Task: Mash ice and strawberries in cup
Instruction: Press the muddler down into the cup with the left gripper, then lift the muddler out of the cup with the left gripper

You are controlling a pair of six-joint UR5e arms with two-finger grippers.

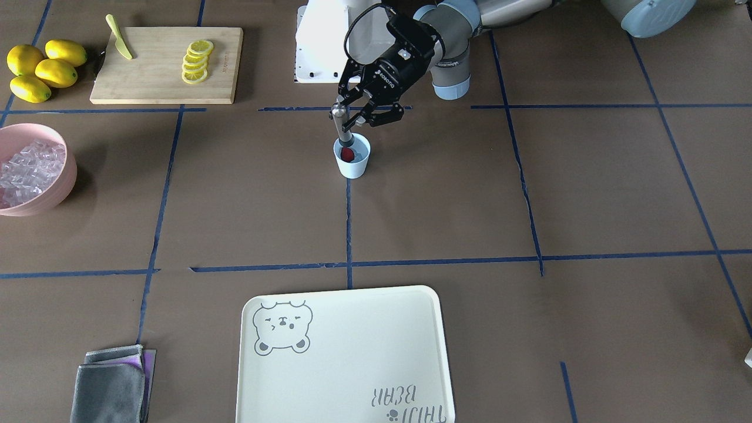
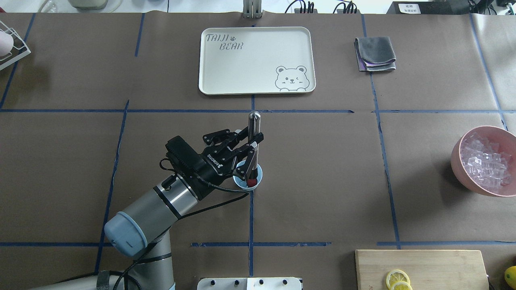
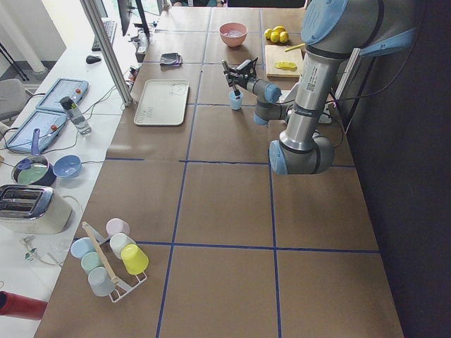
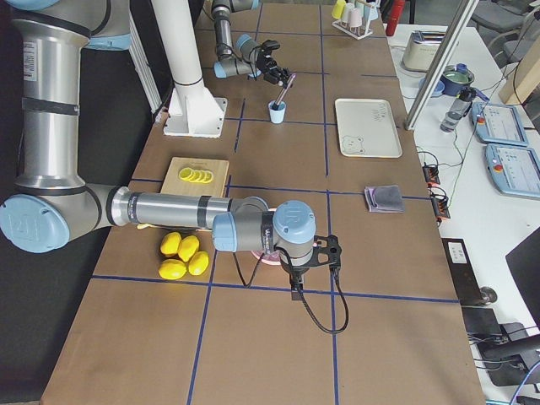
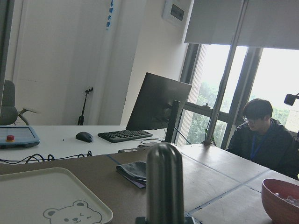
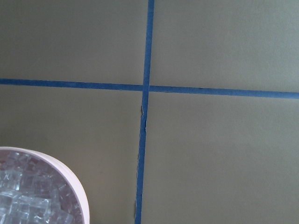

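Strawberry [image 1: 348,154] looks soft, likely slippery in the light cup [image 1: 354,168]; my left fingers [image 1: 376,116] clench the muddler [image 2: 253,121] mid-shaft.

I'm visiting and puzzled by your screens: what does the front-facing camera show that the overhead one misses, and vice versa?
Only the front-facing view shows the green knife on the cutting board. Only the overhead view shows the white wire rack at its left edge. Both show the left end effector shut on a metal muddler reaching into the blue cup holding the strawberry, plus the tray, grey cloth and pink bowl of ice.
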